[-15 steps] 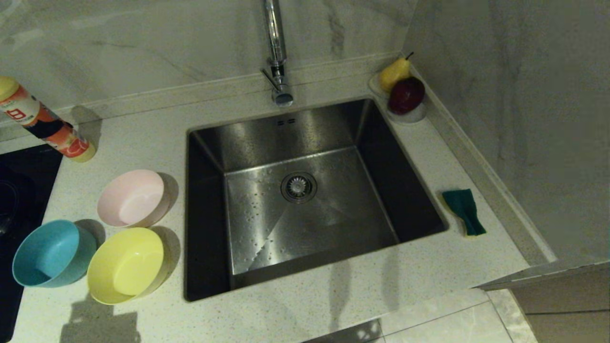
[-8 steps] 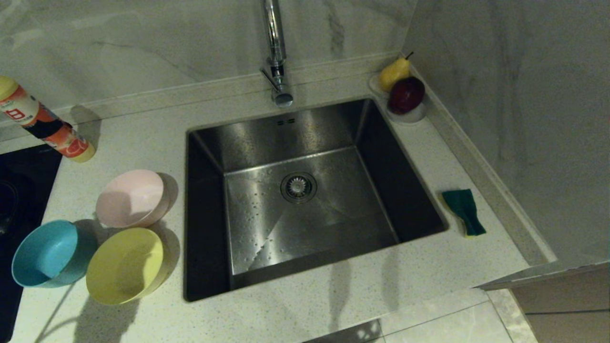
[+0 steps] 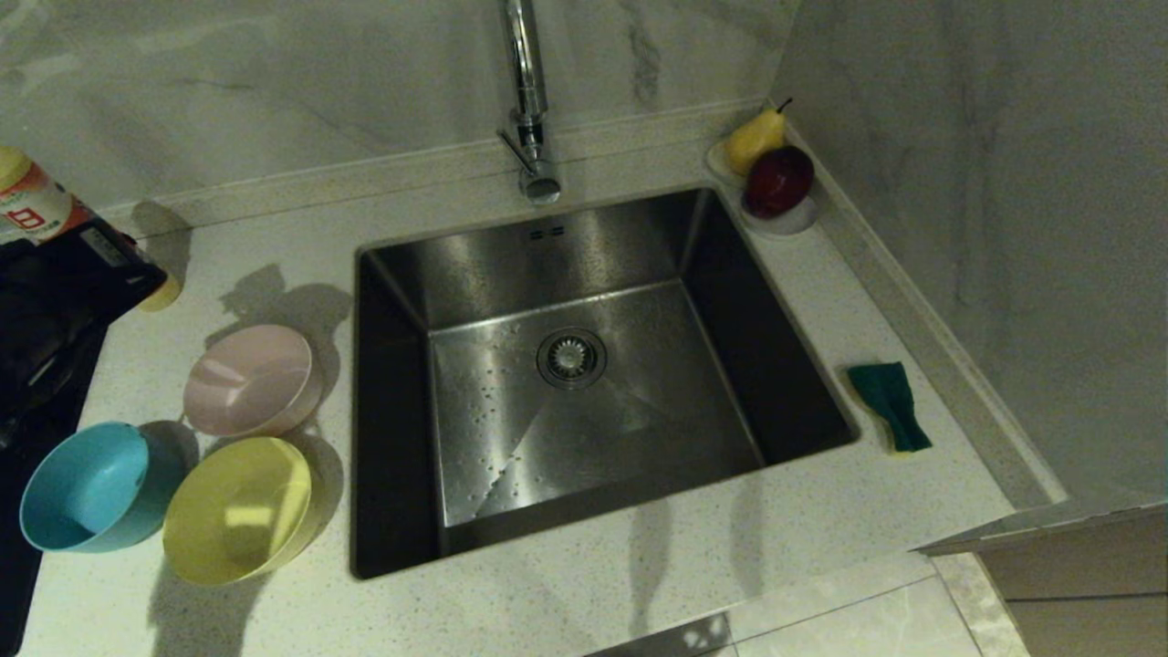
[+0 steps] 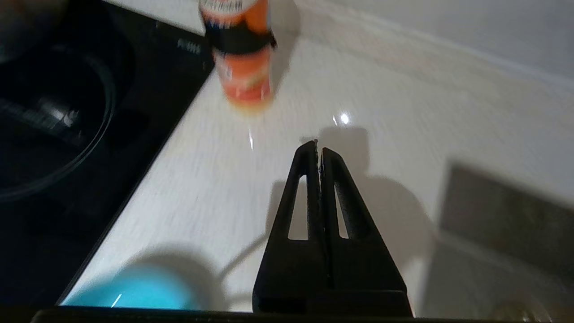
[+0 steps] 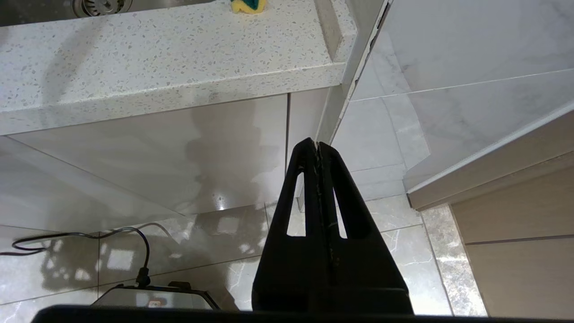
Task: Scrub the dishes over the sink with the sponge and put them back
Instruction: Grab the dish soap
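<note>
Three bowls sit on the counter left of the sink (image 3: 547,239): a pale pink one (image 3: 251,379), a yellow one (image 3: 239,508) and a light blue one (image 3: 87,486). The green and yellow sponge (image 3: 890,406) lies flat on the counter right of the sink. My left arm (image 3: 73,283) reaches in at the left edge, over the cooktop. Its left gripper (image 4: 317,146) is shut and empty, hovering above bare counter, with the blue bowl (image 4: 134,289) below and beside it. My right gripper (image 5: 317,144) is shut and empty, parked in front of the counter's front edge.
An orange-labelled bottle (image 3: 32,205) stands at the back left, partly behind my left arm. A black cooktop (image 4: 67,134) borders the counter on the left. A chrome tap (image 3: 529,100) rises behind the sink. A white dish (image 3: 794,222) with a pear and an apple sits in the back right corner.
My left arm has come into view at the left edge and now covers the lower part of the bottle. Its shadow has moved over the bowls. The bowls and sponge have stayed put.
</note>
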You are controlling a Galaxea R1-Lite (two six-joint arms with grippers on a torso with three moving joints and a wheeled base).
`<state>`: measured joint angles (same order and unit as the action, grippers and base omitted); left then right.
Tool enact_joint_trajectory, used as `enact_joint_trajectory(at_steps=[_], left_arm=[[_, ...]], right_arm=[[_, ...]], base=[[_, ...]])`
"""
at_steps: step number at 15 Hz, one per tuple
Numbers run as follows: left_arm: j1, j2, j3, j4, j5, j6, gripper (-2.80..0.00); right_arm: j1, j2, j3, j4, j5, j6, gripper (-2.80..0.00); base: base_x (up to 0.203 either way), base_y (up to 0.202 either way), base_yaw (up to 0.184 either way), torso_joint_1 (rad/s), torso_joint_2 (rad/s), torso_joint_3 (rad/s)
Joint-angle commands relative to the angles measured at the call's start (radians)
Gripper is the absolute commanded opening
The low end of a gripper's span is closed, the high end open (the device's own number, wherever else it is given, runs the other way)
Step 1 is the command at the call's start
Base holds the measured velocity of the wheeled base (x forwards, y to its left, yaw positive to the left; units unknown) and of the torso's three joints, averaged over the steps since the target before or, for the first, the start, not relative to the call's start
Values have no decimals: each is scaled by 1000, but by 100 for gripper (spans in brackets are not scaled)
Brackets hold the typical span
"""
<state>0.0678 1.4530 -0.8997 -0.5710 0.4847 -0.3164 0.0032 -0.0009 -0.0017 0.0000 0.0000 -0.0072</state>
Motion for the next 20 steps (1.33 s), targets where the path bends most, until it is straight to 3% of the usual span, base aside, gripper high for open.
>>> enact_joint_trajectory(at_steps=[1, 5, 6, 13, 20], left_arm=[[40, 173, -48, -74, 4, 7, -280], [76, 289, -76, -217, 12, 40, -280], [83, 306, -78, -251, 26, 38, 0], [126, 319, -74, -411, 22, 59, 0], [209, 362, -86, -472, 20, 49, 0]], right_arm=[[0, 1, 0, 0, 0, 0, -280], [0, 1, 0, 0, 0, 0, -280], [0, 0, 0, 0, 0, 0, -280], [0, 1, 0, 0, 0, 0, -280], [1, -1, 0, 0, 0, 0, -280]], base=[[0, 0, 0, 0, 0, 0], [0, 0, 0, 0, 0, 0], [0, 0, 0, 0, 0, 0], [0, 0, 0, 0, 0, 0], [0, 0, 0, 0, 0, 0]])
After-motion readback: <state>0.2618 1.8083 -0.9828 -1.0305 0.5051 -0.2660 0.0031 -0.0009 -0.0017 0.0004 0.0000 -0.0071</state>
